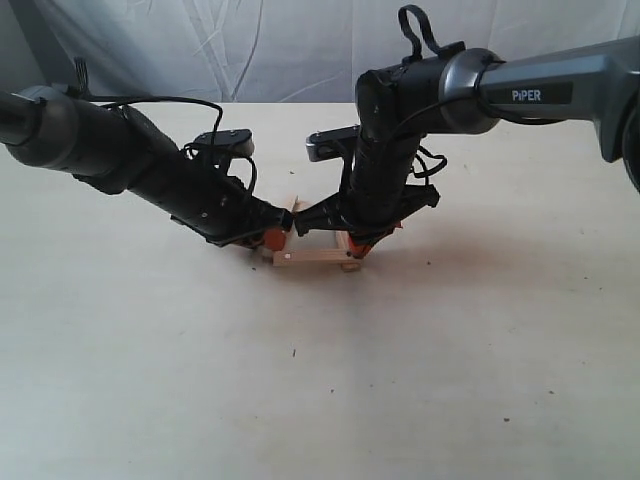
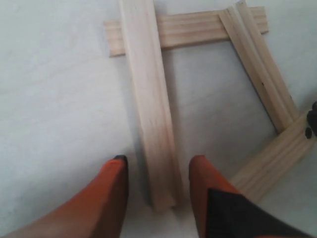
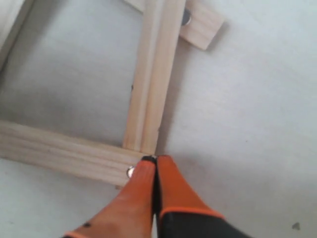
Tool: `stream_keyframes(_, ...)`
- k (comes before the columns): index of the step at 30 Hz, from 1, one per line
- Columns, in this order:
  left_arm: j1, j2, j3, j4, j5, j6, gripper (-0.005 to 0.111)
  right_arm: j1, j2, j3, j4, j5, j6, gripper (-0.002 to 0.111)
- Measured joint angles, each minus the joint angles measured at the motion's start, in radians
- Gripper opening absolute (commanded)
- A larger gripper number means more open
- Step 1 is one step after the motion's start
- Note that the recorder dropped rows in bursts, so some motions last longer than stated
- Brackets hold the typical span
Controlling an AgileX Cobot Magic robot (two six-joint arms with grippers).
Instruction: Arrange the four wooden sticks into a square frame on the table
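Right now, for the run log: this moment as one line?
left claw: open, straddling stick | right claw: shut, at corner of frame | table: four sticks

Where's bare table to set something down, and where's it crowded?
Free: the broad table stretch below the square frame in the exterior view, and right of it. Crowded: the middle, where left gripper and right gripper meet at the frame.

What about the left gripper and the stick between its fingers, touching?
Apart. Left wrist view: left gripper open, table showing on both sides of the stick.
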Motion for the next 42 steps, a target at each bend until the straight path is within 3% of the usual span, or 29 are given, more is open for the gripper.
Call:
stream_keyframes(26, 0.019, -0.023, 0.000, -0.096, 0.024, 0.006, 0.039, -0.008, -0.044, 0.002, 0.022, -0.016, 0.007, 0.000)
stream_keyframes(29, 0.039, -0.038, -0.002, -0.107, 0.031, 0.006, 0.031, -0.008, -0.066, 0.002, 0.047, -0.018, 0.007, 0.000)
stream_keyframes(36, 0.054, -0.039, -0.004, -0.114, 0.000, 0.006, 0.000, -0.001, -0.081, 0.014, 0.013, 0.002, 0.007, 0.000)
stream_keyframes(42, 0.054, 0.013, -0.004, -0.112, -0.007, 0.006, 0.000, -0.001, -0.081, 0.034, 0.046, 0.002, 0.002, 0.000)
